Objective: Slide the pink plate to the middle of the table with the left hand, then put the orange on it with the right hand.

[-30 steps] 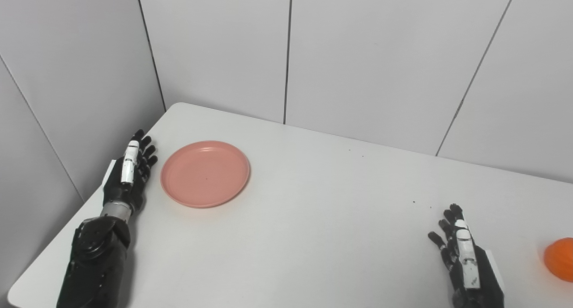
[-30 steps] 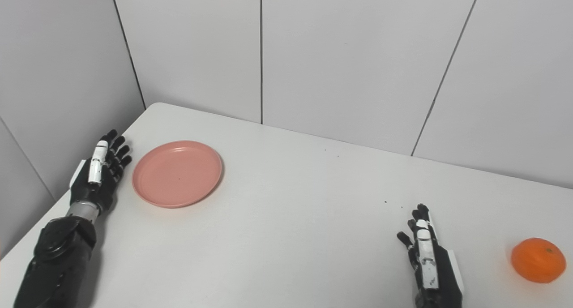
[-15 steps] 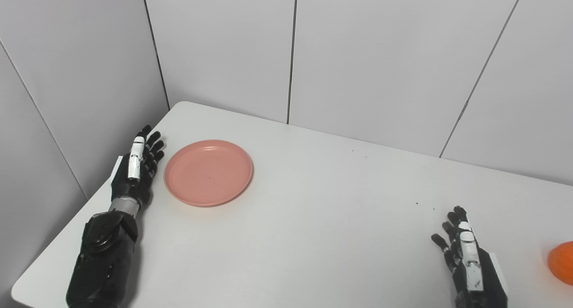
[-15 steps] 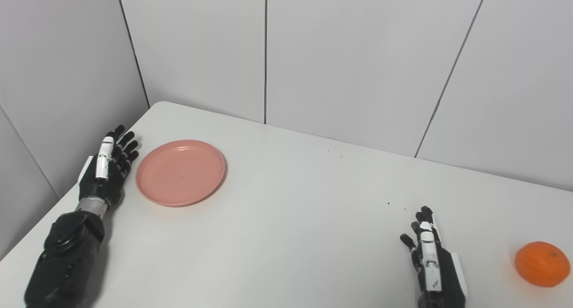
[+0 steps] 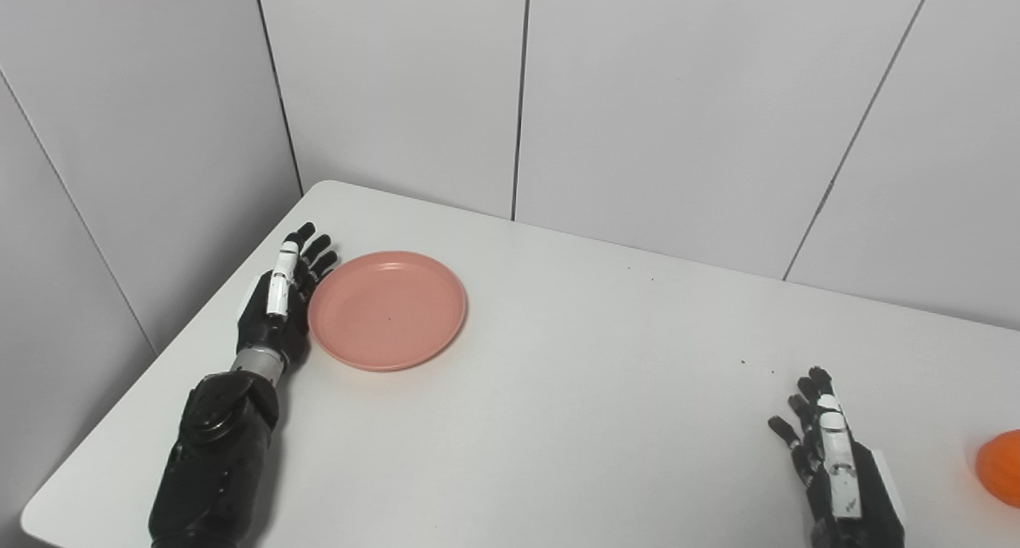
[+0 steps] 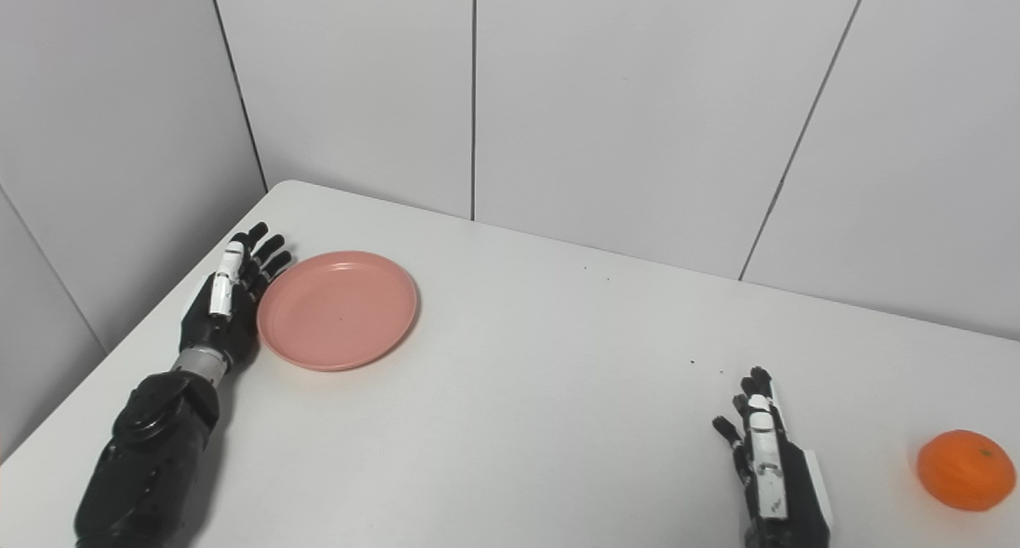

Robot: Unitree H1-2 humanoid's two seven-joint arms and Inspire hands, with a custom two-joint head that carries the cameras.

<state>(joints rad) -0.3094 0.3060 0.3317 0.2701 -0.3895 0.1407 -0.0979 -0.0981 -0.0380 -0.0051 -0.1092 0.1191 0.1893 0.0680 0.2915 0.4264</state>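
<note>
1. A white table (image 5: 558, 389) fills the lower part of the frame, running from a rounded corner at upper left down toward the bottom edge; pale wall panels (image 5: 677, 94) stand behind it and along its left side.
2. The pink plate (image 5: 388, 310) lies flat on the table in the left part of the frame, nearer the left edge of the table than its middle. It holds nothing.
3. The left hand (image 5: 279, 305) lies at the plate's left side, with its arm rising from the bottom left of the frame. Its fingers (image 6: 269, 251) are stretched out and slightly spread, pointing toward the upper right, and they hold nothing. The inner side of the hand sits right against the plate's left rim; whether it truly presses on the rim cannot be told.
4. The right hand (image 6: 769, 468) is at the lower right of the frame, low over the table, its fingers extended and apart, pointing up the picture. It is empty.
5. The orange (image 6: 966, 468) sits on the table at the far right of the frame, to the right of the right hand and apart from it. In the left eye view it is cut by the frame's right edge.
6. The plate and the orange are well apart, at opposite sides of the table.
</note>
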